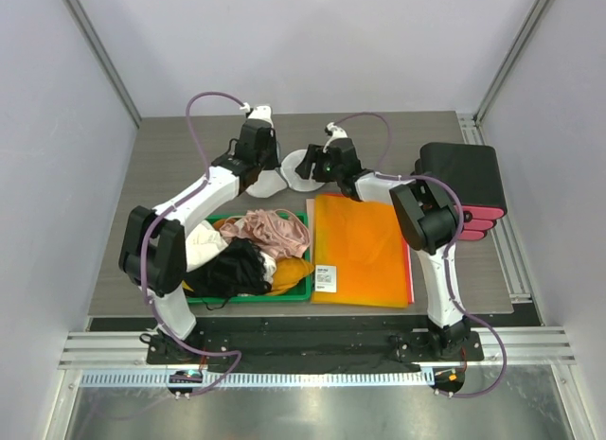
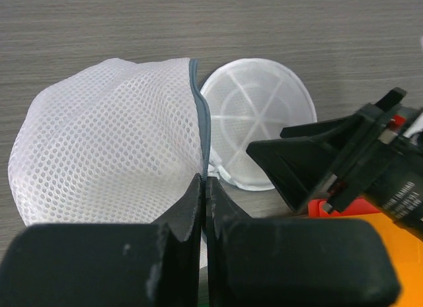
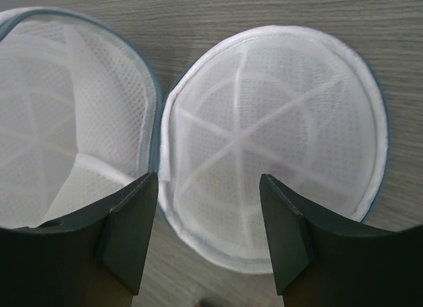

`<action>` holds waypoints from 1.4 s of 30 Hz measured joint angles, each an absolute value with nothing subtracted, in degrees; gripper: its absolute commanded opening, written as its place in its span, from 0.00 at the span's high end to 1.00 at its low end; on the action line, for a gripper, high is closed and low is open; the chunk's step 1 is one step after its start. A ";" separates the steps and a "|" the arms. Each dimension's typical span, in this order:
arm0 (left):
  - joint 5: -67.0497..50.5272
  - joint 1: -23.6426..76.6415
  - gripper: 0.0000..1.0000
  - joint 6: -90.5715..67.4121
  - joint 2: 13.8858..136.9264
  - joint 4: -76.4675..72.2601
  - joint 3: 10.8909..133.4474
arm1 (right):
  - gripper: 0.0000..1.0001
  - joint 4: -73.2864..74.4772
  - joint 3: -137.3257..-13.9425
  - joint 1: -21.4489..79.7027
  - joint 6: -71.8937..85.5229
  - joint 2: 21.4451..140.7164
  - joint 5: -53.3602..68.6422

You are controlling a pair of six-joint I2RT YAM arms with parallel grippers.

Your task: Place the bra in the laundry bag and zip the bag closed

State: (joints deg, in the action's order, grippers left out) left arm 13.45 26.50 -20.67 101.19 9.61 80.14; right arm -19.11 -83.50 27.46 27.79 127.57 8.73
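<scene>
Counter (image 1: 161,166): grey wood-grain, carries everything.
Orange folder (image 1: 360,251): flat, right of the tray.
Green tray (image 1: 301,293): near left, heaped with garments.
Laundry bag (image 2: 106,142): far centre, open, its round flap (image 3: 277,135) lying flat on the right.
Bra (image 1: 232,268): black, in the tray, well apart from the bag.
Left jaws: pinched on the bag's zipper rim.
Right jaws: spread wide over the flap.

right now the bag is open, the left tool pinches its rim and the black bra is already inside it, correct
Not quite. The bra lies in the green tray, not in the bag; the top view shows it. The bag is open and the left tool does pinch its rim.
</scene>
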 measured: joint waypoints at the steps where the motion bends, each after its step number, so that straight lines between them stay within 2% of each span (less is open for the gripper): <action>1: 13.45 26.50 1.00 -20.51 101.43 9.61 80.14 | 0.34 -19.31 -82.54 27.46 27.81 126.78 9.19; 5: 14.57 26.50 1.00 -20.53 101.65 9.63 80.20 | 0.35 -20.84 -81.21 27.53 27.66 124.97 11.66; 9: 21.78 26.26 0.97 -23.07 102.59 16.19 84.27 | 0.34 -21.98 -81.06 27.62 26.92 124.86 12.12; 11: 24.71 25.58 0.90 -24.43 104.25 19.90 88.51 | 0.33 -22.04 -80.64 27.64 26.52 124.84 12.10; 14: 27.03 23.49 0.88 -25.23 105.86 23.94 93.32 | 0.33 -22.28 -79.31 27.64 25.93 124.51 11.99; 16: 27.83 22.04 0.79 -25.04 107.18 27.07 96.90 | 0.32 -22.33 -78.19 27.64 25.65 124.09 11.90; 20: 28.71 20.16 0.46 -23.57 110.02 30.48 103.44 | 0.31 -22.24 -76.88 27.64 25.19 123.17 11.46; 23: 29.08 20.10 0.37 -23.55 110.30 32.58 104.90 | 0.31 -21.85 -76.20 27.64 24.67 121.49 10.90; 26: 28.64 20.53 0.36 -24.99 108.86 33.54 103.18 | 0.29 -21.06 -74.85 27.70 24.32 118.56 10.52; 28: 27.46 20.99 0.36 -26.65 104.77 33.15 97.01 | 0.28 -20.49 -73.41 27.99 24.36 116.01 9.96; 32: 24.88 22.81 0.36 -31.00 91.77 33.76 83.53 | 0.27 -17.96 -70.89 30.33 24.14 110.80 8.67; 42: 18.85 25.87 0.43 -42.22 63.00 38.63 62.85 | 0.25 -1.87 -69.19 44.97 21.34 95.79 0.19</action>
